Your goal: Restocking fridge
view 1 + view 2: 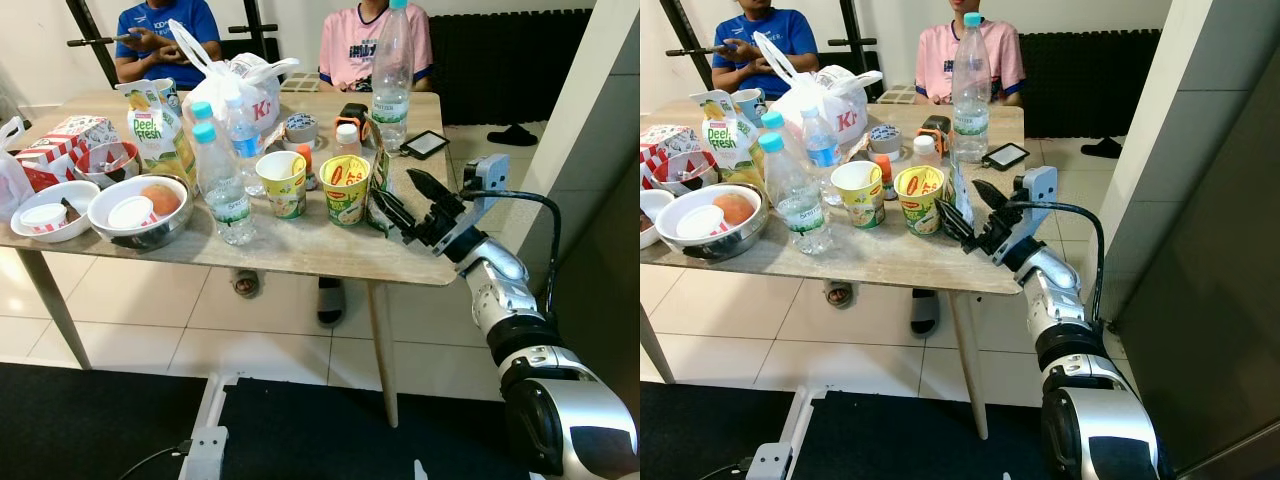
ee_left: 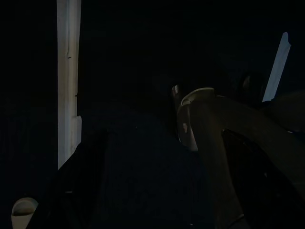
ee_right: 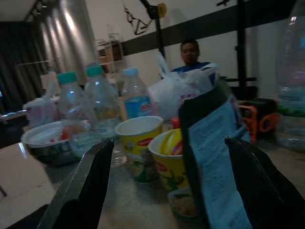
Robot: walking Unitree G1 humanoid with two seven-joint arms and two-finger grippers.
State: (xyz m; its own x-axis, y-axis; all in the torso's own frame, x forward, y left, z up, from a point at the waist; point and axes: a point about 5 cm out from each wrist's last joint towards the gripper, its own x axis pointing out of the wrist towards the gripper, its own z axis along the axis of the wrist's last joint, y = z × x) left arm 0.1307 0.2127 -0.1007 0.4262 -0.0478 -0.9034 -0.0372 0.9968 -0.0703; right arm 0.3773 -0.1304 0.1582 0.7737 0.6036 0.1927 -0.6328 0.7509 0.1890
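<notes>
A dark green packet (image 1: 377, 188) stands upright near the right edge of the wooden table (image 1: 300, 250), beside a yellow noodle cup (image 1: 346, 188). My right gripper (image 1: 397, 192) is open just right of the packet, low over the table. In the right wrist view the packet (image 3: 209, 157) rises between the two spread fingers (image 3: 90, 186), nearer one of them and unclamped. A second yellow noodle cup (image 1: 284, 183), three small water bottles (image 1: 222, 185) and a tall bottle (image 1: 392, 75) stand close by. My left gripper (image 2: 157, 191) hangs idle in the dark.
A juice carton (image 1: 158, 125), a metal bowl (image 1: 140, 212), a white bowl (image 1: 50, 212) and a plastic bag (image 1: 235, 85) crowd the table's left half. Two seated people (image 1: 370, 40) face it from behind. A grey wall (image 1: 600, 150) stands right of my arm.
</notes>
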